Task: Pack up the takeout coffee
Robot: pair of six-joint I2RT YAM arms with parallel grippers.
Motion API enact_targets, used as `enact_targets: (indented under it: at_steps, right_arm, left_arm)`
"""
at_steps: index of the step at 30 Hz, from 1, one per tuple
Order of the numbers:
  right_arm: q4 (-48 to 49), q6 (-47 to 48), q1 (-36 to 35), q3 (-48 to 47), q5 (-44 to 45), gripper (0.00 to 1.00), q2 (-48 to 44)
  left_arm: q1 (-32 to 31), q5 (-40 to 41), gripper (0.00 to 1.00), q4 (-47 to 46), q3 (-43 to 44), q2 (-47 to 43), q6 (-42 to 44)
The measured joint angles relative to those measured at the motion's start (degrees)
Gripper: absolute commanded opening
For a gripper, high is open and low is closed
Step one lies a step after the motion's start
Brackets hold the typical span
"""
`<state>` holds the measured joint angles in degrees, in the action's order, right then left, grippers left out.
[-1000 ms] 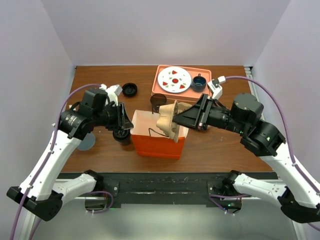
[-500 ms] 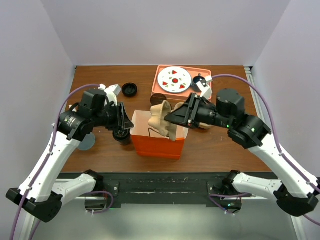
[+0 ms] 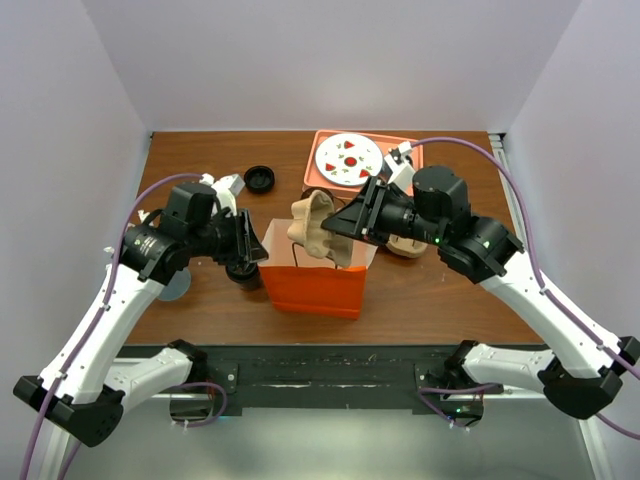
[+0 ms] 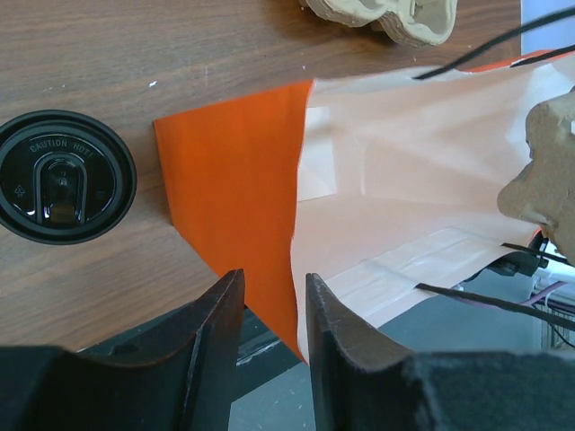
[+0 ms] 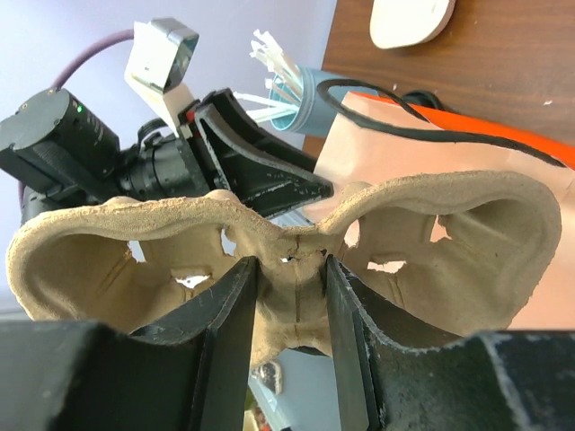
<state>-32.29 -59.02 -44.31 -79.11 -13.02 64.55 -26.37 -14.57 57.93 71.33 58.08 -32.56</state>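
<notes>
Zero items in the orange bag (image 3: 312,285), judging by the bare stretch of its lining on view in the left wrist view; early in the job, then.

Gripping one pulp carrier (image 5: 287,224) by its middle rib with the right end effector (image 5: 290,269), jaws pressed hard against that rib, carrier tilted at the bag's open mouth. Unclear whether its lower edge dips inside.

Bracketing the bag's left side wall with the left end effector (image 4: 274,292): fingers (image 4: 211,341) a little apart, astride the orange paper. Impossible to say whether pinching it or merely standing either side.

Takeout coffee (image 4: 61,176) upright on the worktop (image 4: 135,54), lid on, just beside the bag's left side and outside it, near the left end effector, gripped by neither.

Left to do, as a judgement: lower the carrier into the bag, then pick up the coffee and seat it in one of the carrier's wells.

Counted:
- one takeout coffee
- one orange bag
- two carriers: one held, plus a second carrier (image 3: 405,245) lying on the worktop just right of the bag
- one loose black disc (image 3: 259,178) far left
- one tray (image 3: 311,160) at the far edge, bearing one plate (image 3: 348,158)
</notes>
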Motion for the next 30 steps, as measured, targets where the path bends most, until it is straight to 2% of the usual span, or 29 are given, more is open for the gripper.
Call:
enact_targets:
  at_steps: [7, 22, 27, 30]
  right_arm:
    - [0.8, 0.4, 0.0, -0.2, 3.0, 0.4, 0.1]
    - [3.6, -3.6, 0.0, 7.4, 6.0, 0.4, -3.9]
    - [2.1, -4.0, 0.0, 7.5, 6.3, 0.4, -3.7]
    - [-1.9, -3.5, 0.0, 4.3, 7.1, 0.39, -1.6]
  left_arm:
    - [0.0, 0.1, 0.38, 0.0, 0.0, -0.2, 0.0]
    - [0.0, 0.7, 0.38, -0.1, -0.9, -0.1, -1.0]
    - [0.0, -0.3, 0.38, -0.6, -0.8, 0.3, -2.0]
    - [0.0, -1.1, 0.36, -1.3, -0.8, 0.0, -3.1]
